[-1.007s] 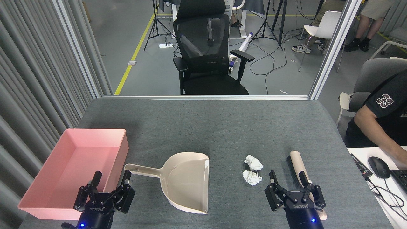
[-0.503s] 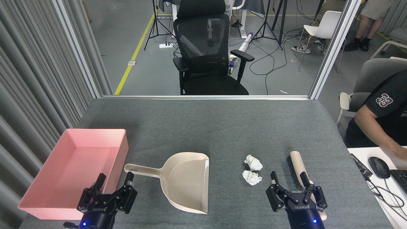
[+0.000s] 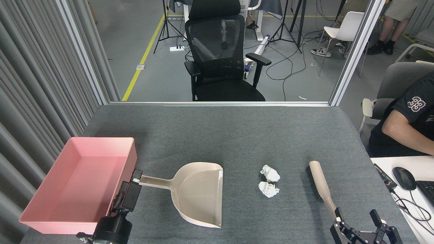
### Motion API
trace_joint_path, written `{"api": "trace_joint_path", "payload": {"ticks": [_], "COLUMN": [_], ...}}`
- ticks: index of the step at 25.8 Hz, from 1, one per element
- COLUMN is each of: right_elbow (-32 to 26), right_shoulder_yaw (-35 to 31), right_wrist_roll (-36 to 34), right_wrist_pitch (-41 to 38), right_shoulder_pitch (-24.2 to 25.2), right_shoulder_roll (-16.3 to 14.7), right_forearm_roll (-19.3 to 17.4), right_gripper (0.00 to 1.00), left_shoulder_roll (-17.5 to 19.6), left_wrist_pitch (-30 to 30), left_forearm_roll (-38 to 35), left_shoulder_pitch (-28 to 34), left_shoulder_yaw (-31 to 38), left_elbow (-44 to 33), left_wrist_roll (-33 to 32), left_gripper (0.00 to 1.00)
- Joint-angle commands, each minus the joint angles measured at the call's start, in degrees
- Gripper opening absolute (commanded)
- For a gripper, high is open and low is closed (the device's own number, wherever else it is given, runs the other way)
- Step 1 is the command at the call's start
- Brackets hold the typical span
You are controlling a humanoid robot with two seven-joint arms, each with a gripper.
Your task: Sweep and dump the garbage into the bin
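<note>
Left hand (image 3: 130, 189), edge-on so grip unclear, lines up on dustpan (image 3: 198, 193) handle; right hand (image 3: 361, 225) spreads open near brush (image 3: 320, 183) handle

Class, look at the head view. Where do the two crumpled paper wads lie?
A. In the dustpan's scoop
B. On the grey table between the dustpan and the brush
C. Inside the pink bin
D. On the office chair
B: both paper wads lie on the table, with the dustpan to one side and the brush to the other.

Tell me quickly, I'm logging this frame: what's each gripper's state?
Left gripper: edge-on at the dustpan handle, cannot tell.
Right gripper: open, empty, at the brush handle's end.
</note>
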Motion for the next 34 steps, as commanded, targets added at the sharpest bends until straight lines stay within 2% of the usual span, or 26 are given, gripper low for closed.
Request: {"api": "trace_joint_path", "payload": {"ticks": [1,5,11,26,31,34], "right_elbow": [1.82,3.05,8.15,8.94,12.54,12.63], "right_shoulder_yaw": [-2.13,-1.87,-1.69,-1.51,0.51,0.68], "right_wrist_roll": [-1.94,-1.94,-2.21,-2.29,-2.29,-2.29], "right_wrist_pitch": [-3.02,-2.76,-2.58,-2.32,-2.32,-2.23], "right_shoulder_pitch": [0.50,0.33,-0.47,-1.34,-3.54,-3.81], "right_shoulder_roll": [-0.39,-0.56,-0.65,-1.09,-1.09,-1.09], "right_forearm_roll": [-0.93,-1.02,-0.93,-0.49,-0.41,-0.41], "right_gripper": [1.00,1.00,1.00,1.00,1.00,1.00], "left_shoulder_roll": [0.07,-0.02,0.07,0.07,0.15,0.15], "left_wrist_pitch": [2.53,2.62,2.00,1.92,1.83,1.83], "left_forearm_roll": [6.05,6.58,6.58,6.58,6.58,6.49], "left_shoulder_pitch": [0.00,-0.09,0.09,0.26,0.35,0.35], "left_shoulder_yaw": [-0.82,-1.08,-4.25,-6.53,-7.41,-7.32], "left_elbow": [0.00,0.00,0.00,0.00,0.00,0.00], "left_wrist_roll": [-0.11,-0.20,-0.11,-0.20,-0.11,-0.11], "left_gripper": [0.99,0.99,0.99,0.99,0.99,0.99]}}
